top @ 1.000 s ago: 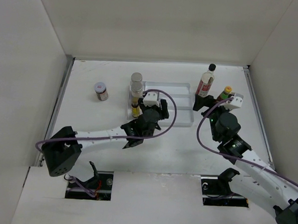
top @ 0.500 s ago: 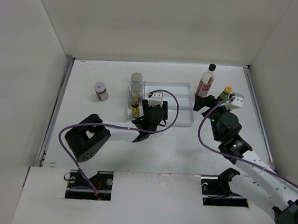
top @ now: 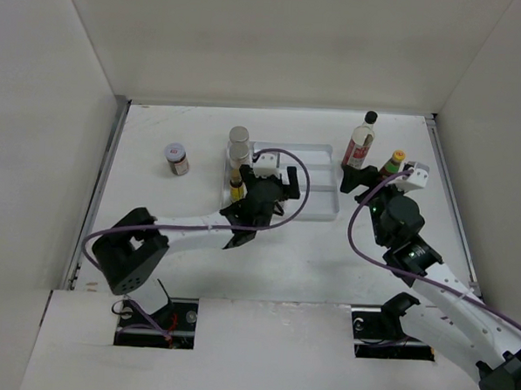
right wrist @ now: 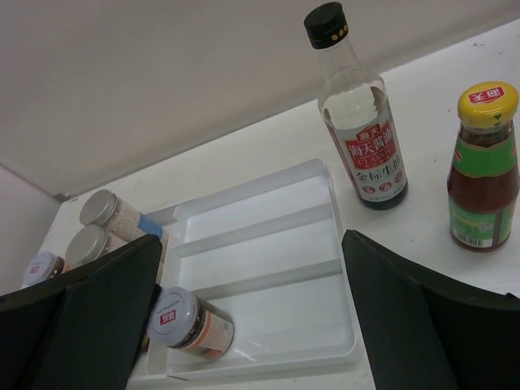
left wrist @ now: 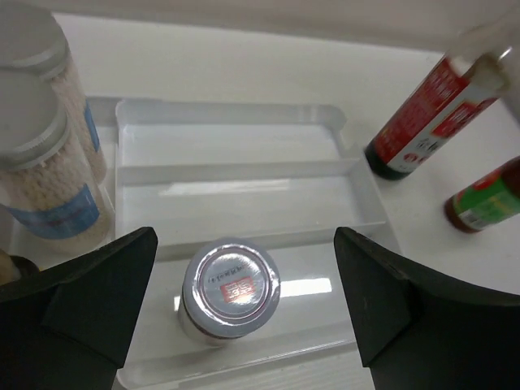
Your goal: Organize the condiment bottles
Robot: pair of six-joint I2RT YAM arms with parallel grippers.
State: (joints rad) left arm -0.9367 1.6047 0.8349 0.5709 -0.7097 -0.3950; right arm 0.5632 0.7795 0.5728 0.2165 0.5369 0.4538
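- Left gripper [left wrist: 245, 248]: jaws apart, flanking but not touching a silver-lidded jar [left wrist: 231, 286] in the white tray's [left wrist: 244, 169] nearest compartment. The overhead view hides this jar.
- Two grey-lidded shakers [left wrist: 45, 162] at the tray's left end, cut off by the frame edge.
- Right gripper [right wrist: 252, 240]: jaws apart, empty.
- Black-capped bottle [right wrist: 357, 122] and yellow-capped bottle [right wrist: 481, 171] stand on the desk [right wrist: 422, 244], right of the tray.

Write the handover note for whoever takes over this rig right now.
Left pincer: open, straddling the grey-lidded jar standing in the tray's near compartment, not gripping.
Right pincer: open, empty, facing the tray.
Done: two shakers and the small yellow-capped bottle sit at the tray's left end.
To do: squat jar, black-capped bottle and tall yellow-capped bottle stand on the table outside the tray.
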